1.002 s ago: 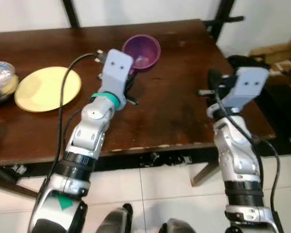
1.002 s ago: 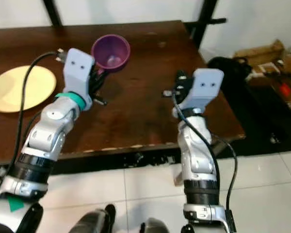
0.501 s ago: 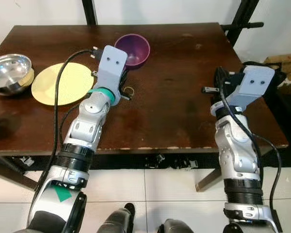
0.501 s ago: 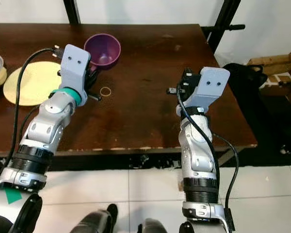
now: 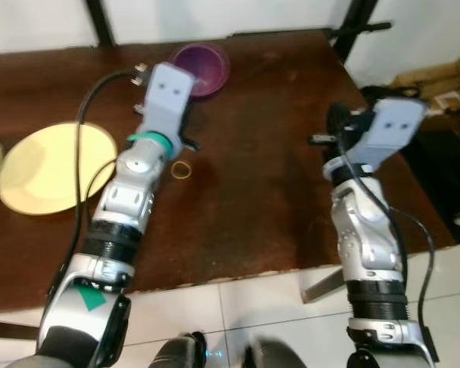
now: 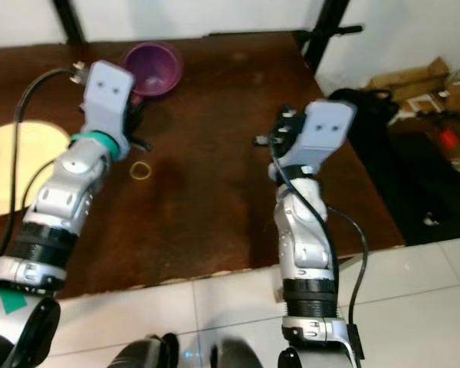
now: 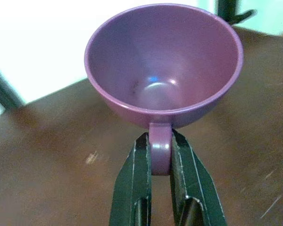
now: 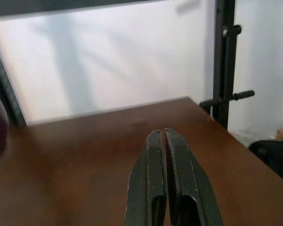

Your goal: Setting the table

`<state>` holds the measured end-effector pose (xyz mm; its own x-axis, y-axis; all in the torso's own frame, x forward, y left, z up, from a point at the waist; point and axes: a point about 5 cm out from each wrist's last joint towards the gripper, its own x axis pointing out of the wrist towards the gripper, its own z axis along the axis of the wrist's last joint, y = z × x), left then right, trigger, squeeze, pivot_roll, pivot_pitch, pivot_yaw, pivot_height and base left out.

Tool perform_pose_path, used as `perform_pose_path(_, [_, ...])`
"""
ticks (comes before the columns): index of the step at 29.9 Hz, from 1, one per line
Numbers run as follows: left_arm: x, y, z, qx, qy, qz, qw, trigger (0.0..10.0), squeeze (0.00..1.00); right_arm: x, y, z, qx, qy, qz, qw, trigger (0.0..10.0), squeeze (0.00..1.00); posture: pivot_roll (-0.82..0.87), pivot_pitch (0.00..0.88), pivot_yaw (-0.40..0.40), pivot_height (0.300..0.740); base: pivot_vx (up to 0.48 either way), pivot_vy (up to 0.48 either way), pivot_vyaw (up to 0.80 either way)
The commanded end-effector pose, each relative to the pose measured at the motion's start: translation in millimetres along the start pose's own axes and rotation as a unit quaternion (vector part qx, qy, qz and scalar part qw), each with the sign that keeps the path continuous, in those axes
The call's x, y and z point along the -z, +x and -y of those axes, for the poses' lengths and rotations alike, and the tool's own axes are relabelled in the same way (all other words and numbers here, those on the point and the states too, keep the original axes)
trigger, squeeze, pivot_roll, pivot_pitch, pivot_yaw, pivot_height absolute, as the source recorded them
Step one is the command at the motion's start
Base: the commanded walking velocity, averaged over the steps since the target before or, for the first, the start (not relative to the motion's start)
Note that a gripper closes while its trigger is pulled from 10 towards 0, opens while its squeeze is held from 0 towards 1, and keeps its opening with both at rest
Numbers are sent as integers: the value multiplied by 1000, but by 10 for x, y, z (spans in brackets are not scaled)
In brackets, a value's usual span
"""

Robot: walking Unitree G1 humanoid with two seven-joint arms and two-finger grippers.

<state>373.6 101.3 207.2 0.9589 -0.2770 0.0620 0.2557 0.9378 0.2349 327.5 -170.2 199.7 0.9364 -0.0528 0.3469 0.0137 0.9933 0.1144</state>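
Note:
A purple cup (image 5: 203,67) is held above the far middle of the dark wooden table (image 5: 261,192). Its short handle (image 7: 159,150) is clamped between the black fingers of my left gripper (image 7: 159,160), which is shut on it; the cup's empty bowl (image 7: 162,66) faces up. A yellow plate (image 5: 50,167) lies flat at the left. My right gripper (image 8: 162,141) hovers above the table's right side with its fingers pressed together and nothing between them.
A small yellow rubber band (image 5: 182,169) lies on the table beside my left forearm. A black frame post (image 6: 326,31) rises behind the far right corner. Dark bags and boxes (image 6: 414,115) sit on the tiled floor to the right of the table edge.
The camera view has shifted and tilted, so the metal bowl at the left has almost left the picture. Both grippers have moved across the table, the left one carrying the cup with it.

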Motion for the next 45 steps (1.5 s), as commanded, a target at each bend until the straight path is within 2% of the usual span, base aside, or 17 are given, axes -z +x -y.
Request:
perform_pose_path(1, [-27, -3, 8, 2, 9, 8, 1000, 10000, 0, 30, -15, 10, 2, 0, -5, 1000, 10000, 0, 12, 0, 65, 740, 0, 0, 0])
perform_pose_path(9, [-33, -23, 82, 22, 7, 17, 1000, 10000, 0, 30, -19, 17, 1, -1, -6, 1000, 10000, 0, 10, 0, 64, 740, 0, 0, 0])
perform_pose_path(21, [-45, -21, 98, 29, 2, 22, 999, 10000, 0, 30, -11, 13, -2, -2, -6, 1000, 10000, 0, 9, 0, 61, 740, 0, 0, 0])
perform_pose_path(25, [-33, -22, 95, 52, 0, 11, 999, 10000, 0, 30, -12, 11, -3, -3, -6, 1000, 10000, 0, 18, 0, 61, 740, 0, 0, 0])
perform_pose_path(26, [14, -30, 40, 75, 2, -10, 997, 10000, 0, 28, -15, 0, -7, -7, -7, 1000, 10000, 0, 23, 8, 63, 740, 0, 0, 0])
perform_pose_path(28, [14, -30, 40, 75, 2, -10, 997, 10000, 0, 28, -15, 0, -7, -7, -7, 1000, 10000, 0, 23, 8, 63, 740, 0, 0, 0])
perform_pose_path(29, [61, -54, -51, 96, 5, -23, 995, 10000, 0, 24, -20, -19, -18, -12, -9, 1000, 10000, 0, 25, 22, 64, 740, 0, 0, 0])
perform_pose_path(30, [61, -54, -51, 96, 5, -23, 995, 10000, 0, 24, -20, -19, -18, -12, -9, 1000, 10000, 0, 25, 22, 64, 740, 0, 0, 0])
perform_pose_path(31, [114, -91, -192, 111, 2, -30, 993, 10000, 0, 13, -13, -69, -40, -13, -11, 999, 10000, 0, 26, 53, 65, 740, 0, 0, 0])
perform_pose_path(33, [114, -91, -192, 111, 2, -30, 993, 10000, 0, 13, -13, -69, -40, -13, -11, 999, 10000, 0, 26, 53, 65, 740, 0, 0, 0])
perform_pose_path(35, [222, -161, -400, 125, 8, -42, 991, 10000, 0, -29, 66, -193, -89, -15, -9, 996, 10000, 0, 46, 104, 57, 740, 0, 0, 0])
perform_pose_path(36, [259, -185, -454, 128, 14, -47, 991, 10000, 0, -56, 107, -238, -103, -16, -5, 995, 10000, 0, 49, 110, 55, 740, 0, 0, 0])
perform_pose_path(40, [304, -230, -498, 134, 10, -50, 990, 10000, 0, -113, 181, -277, -113, -18, 6, 993, 10000, 0, 60, 132, 47, 740, 0, 0, 0])
perform_pose_path(43, [425, -409, -530, 185, -20, -51, 981, 10000, 0, -204, 308, -264, -114, -21, 18, 993, 10000, 0, 74, 196, 26, 740, 0, 0, 0])
perform_pose_path(45, [446, -450, -532, 198, -30, -49, 979, 10000, 0, -220, 328, -258, -114, -21, 20, 993, 10000, 0, 74, 196, 26, 740, 0, 0, 0])
